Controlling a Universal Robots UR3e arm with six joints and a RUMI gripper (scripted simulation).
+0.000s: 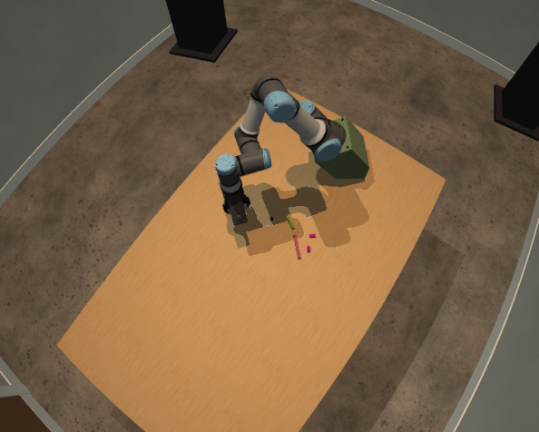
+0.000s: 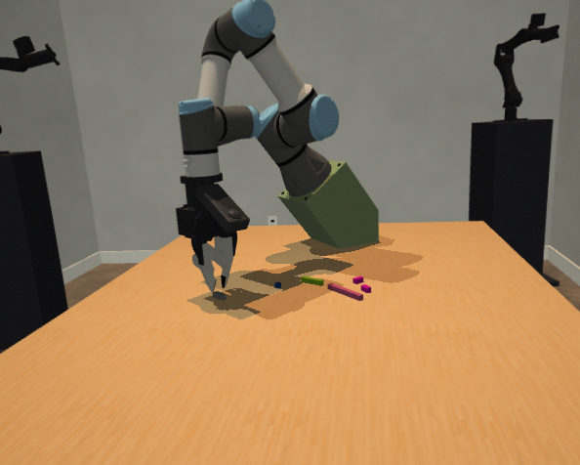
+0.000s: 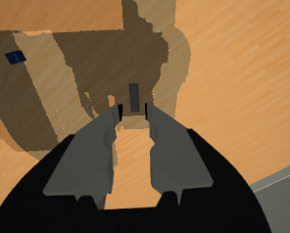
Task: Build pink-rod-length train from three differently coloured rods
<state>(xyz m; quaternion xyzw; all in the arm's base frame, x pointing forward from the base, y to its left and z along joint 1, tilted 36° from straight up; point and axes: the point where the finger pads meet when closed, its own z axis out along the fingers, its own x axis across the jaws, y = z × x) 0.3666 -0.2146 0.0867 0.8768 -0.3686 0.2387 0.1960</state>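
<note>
My gripper (image 2: 219, 289) (image 3: 133, 105) is open by a small gap, empty, pointing down just above a dark grey rod (image 2: 219, 295) (image 3: 134, 97). The grey rod lies flat, in line with the gap between the fingertips; it is hidden in the top view. A blue rod (image 1: 271, 219) (image 2: 277, 284) (image 3: 16, 57) lies apart from it, towards the lime rod (image 1: 290, 222) (image 2: 312, 280). The pink rod (image 1: 297, 247) (image 2: 345, 291) lies beyond the lime rod's end, with a small gap. Two magenta rods (image 1: 312, 235) (image 1: 308, 249) (image 2: 357, 279) (image 2: 366, 288) lie apart beside the pink rod.
The green arm base (image 1: 345, 156) (image 2: 342, 210) stands at the back of the wooden table (image 1: 191, 318) (image 2: 293, 391). Arm shadows cover the grey, blue and lime rods' area. Black pedestals (image 1: 197, 27) (image 2: 510, 181) stand off the table.
</note>
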